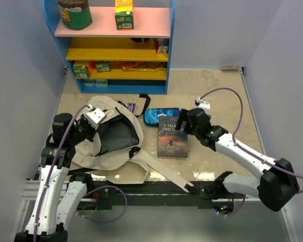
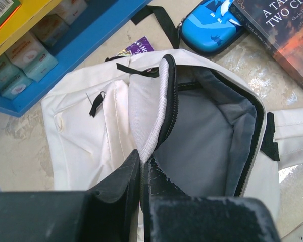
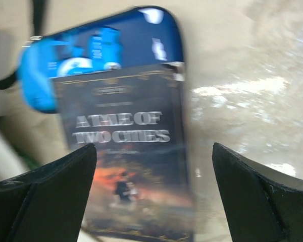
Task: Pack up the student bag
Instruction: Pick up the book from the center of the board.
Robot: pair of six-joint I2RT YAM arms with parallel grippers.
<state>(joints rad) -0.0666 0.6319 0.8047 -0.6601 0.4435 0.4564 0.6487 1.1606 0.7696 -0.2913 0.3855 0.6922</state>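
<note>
Jaws wide apart, the right gripper (image 3: 154, 151) hangs over the book (image 1: 172, 136) — long axis up the frame, just right of the student bag (image 1: 103, 160). The left gripper (image 2: 143, 160) pinches the bag's rim, left centre.

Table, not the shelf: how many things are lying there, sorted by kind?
student bag: 1
book: 1
blue pencil case: 1
purple packet: 1
Total: 4

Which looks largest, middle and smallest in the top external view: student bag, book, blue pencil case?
1. student bag: clearly largest
2. book: next
3. blue pencil case: smallest, though the book covers part of it
</note>
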